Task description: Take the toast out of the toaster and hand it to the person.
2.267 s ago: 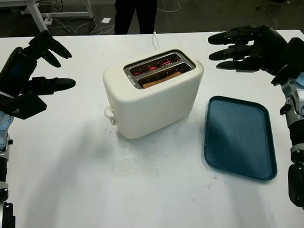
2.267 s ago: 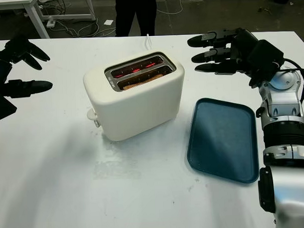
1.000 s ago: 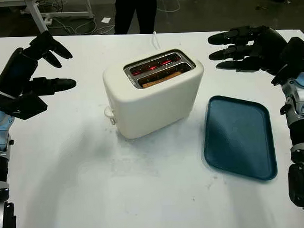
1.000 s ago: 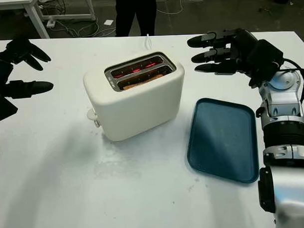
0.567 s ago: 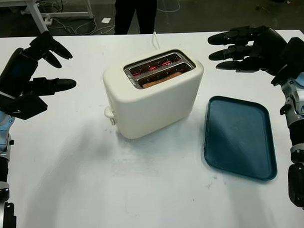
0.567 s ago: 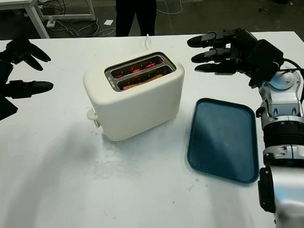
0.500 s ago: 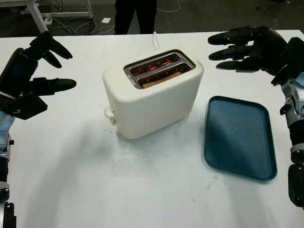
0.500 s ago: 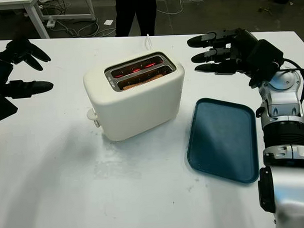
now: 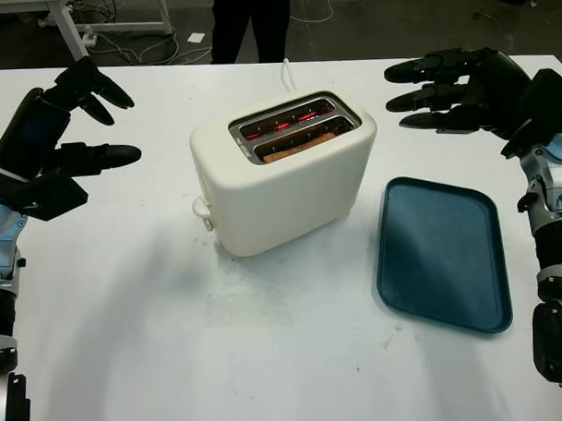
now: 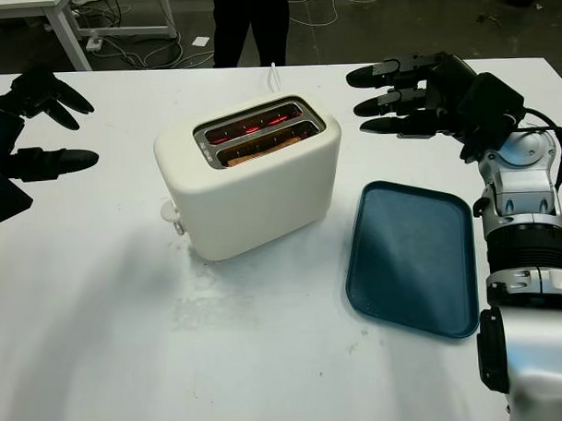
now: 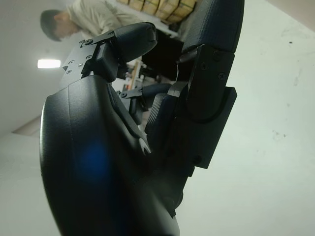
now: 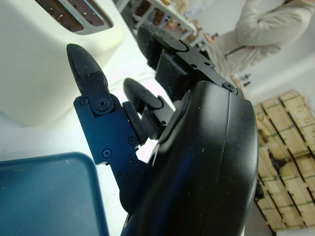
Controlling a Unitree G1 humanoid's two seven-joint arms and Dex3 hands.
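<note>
A cream two-slot toaster [image 9: 284, 173] stands near the centre of the white table [image 9: 268, 359], turned at an angle, with its lever knob [image 9: 203, 211] on the end facing the left side. Both slots glow red inside. The toast [image 9: 297, 146] sits low in the nearer slot, its brown top edge just below the slot rim; the farther slot shows only the glowing elements. A white power cord [image 9: 286, 74] runs from behind the toaster toward the far table edge. A dark blue tray [image 9: 439, 251] lies flat on the table just to the right of the toaster, apart from it, with nothing on it. The left hand [image 9: 52, 135] is raised above the table, well to the left of the toaster, open and holding nothing. The right hand [image 9: 461, 89] is raised beyond the far end of the tray, to the right of the toaster top, open and holding nothing, its fingers [image 9: 420, 99] pointing toward the toaster without touching it. No object lies between either hand and the slots. A person [image 9: 249, 22] in dark trousers stands at the far edge of the table, behind the toaster. In the right wrist view a person in a light jacket [image 12: 268, 32] stands in the background beside stacked wooden crates [image 12: 283, 147].
</note>
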